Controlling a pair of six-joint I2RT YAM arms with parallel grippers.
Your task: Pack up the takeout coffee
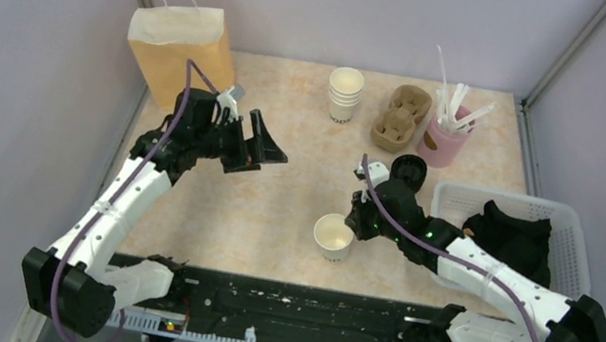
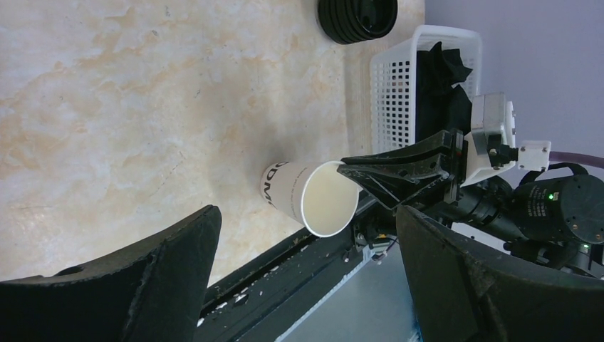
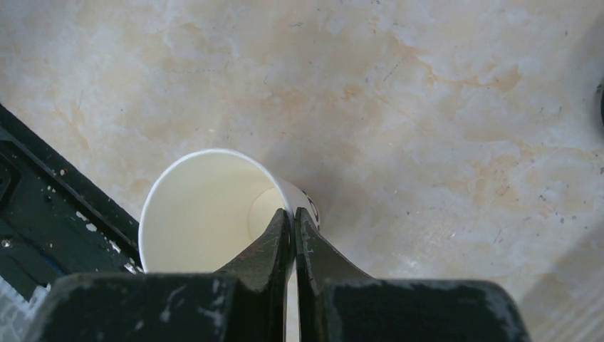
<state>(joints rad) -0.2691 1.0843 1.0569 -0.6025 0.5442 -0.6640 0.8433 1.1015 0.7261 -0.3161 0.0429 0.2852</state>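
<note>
My right gripper [image 3: 293,231] fills the bottom of the wrist view, its fingers pressed together on the rim wall of the open-topped white paper cup [image 3: 192,206], which stands at lower centre of the top view. My left gripper [image 1: 253,155] hangs wide apart at upper left.

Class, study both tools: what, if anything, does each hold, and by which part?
The right tool pinches the lidless white paper cup by its rim wall; the open left tool holds nothing.
</note>
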